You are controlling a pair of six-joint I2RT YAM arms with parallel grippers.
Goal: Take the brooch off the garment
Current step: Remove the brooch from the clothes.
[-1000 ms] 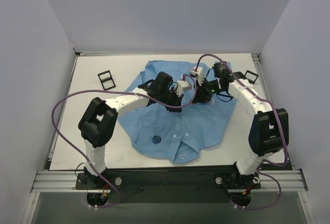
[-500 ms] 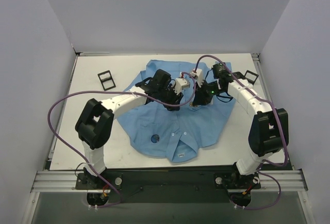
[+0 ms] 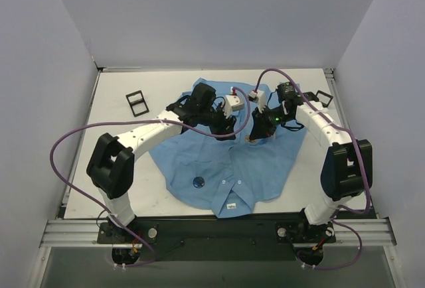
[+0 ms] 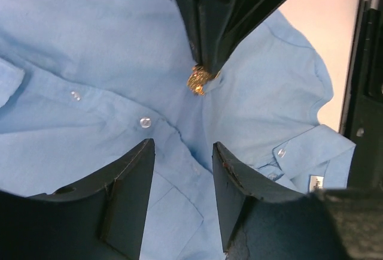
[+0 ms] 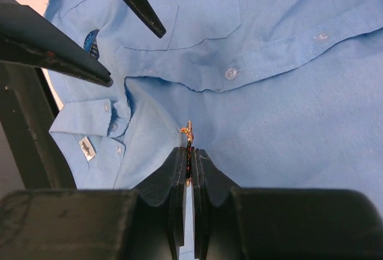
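The garment (image 3: 219, 162) is a light blue button-up shirt spread on the table, with its collar toward the near edge. The brooch (image 5: 189, 131) is a small gold ornament with red specks, stuck in the cloth near the button strip. My right gripper (image 5: 188, 151) is shut on it, and the cloth puckers around the pin. In the left wrist view the brooch (image 4: 199, 80) shows at the right gripper's tips (image 4: 203, 68). My left gripper (image 4: 182, 146) hovers open just short of it, with only shirt between its fingers. In the top view both grippers, left (image 3: 229, 132) and right (image 3: 251, 139), meet over the shirt's middle.
A small dark-blue disc (image 3: 198, 182) sits on the shirt's chest, also visible as the disc (image 5: 91, 40) in the right wrist view. A white neck label (image 3: 232, 204) shows at the collar. Black rectangular frames lie at far left (image 3: 136, 102) and far right (image 3: 323, 98).
My left gripper has opened and drawn back a little from the brooch. The right gripper stays shut on the brooch. The shirt has slid slightly toward the near edge.
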